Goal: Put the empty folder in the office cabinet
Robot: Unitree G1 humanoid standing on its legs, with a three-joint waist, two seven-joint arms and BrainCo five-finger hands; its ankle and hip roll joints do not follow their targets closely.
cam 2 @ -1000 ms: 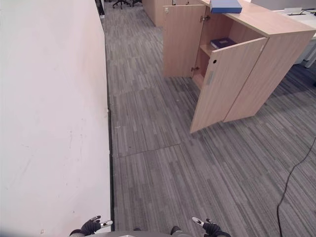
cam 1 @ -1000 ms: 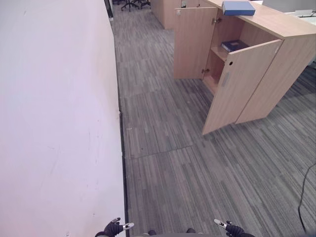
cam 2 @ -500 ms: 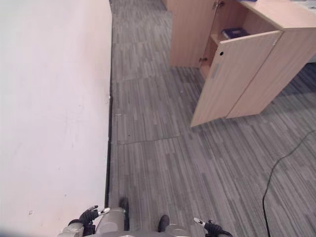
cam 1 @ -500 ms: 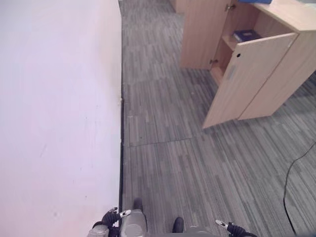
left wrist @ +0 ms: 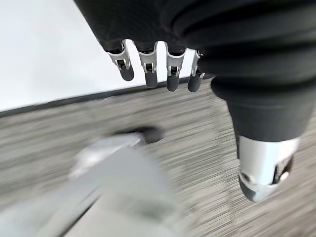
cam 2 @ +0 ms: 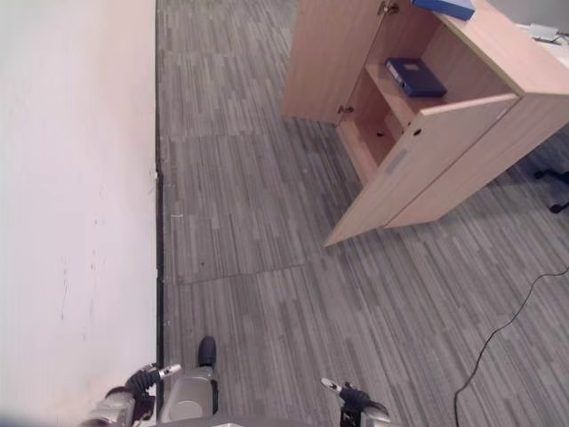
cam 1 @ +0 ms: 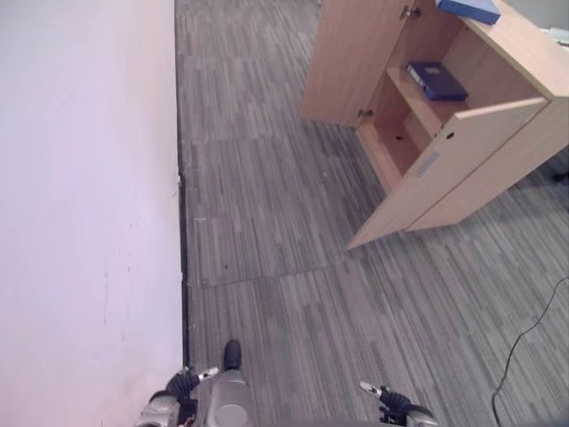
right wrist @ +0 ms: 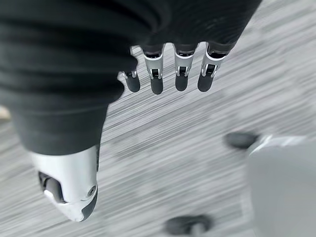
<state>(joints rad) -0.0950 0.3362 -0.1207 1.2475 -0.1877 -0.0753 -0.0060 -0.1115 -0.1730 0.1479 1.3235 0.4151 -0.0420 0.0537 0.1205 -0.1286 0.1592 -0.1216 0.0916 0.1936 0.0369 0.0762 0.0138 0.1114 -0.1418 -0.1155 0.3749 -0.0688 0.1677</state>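
Observation:
A light wooden office cabinet point(cam 1: 524, 67) stands at the upper right with both doors swung open. A dark blue folder point(cam 1: 436, 80) lies flat on its middle shelf. A second blue folder point(cam 1: 468, 9) lies on the cabinet's top. My left hand point(cam 1: 182, 384) hangs low near the wall, fingers point(left wrist: 148, 71) straight and holding nothing. My right hand point(cam 1: 391, 402) hangs low on the other side, fingers point(right wrist: 180, 74) relaxed and empty. Both hands are far from the cabinet.
A white wall point(cam 1: 80, 178) runs along the left. Grey striped carpet point(cam 1: 267, 222) lies between me and the cabinet. The nearer open door point(cam 1: 462, 151) juts out over the floor; the farther door point(cam 1: 342, 62) stands open behind it.
The whole picture has shifted, so the camera moved; the cabinet's inside and shelf now show more fully. Both hands still hang low and empty.

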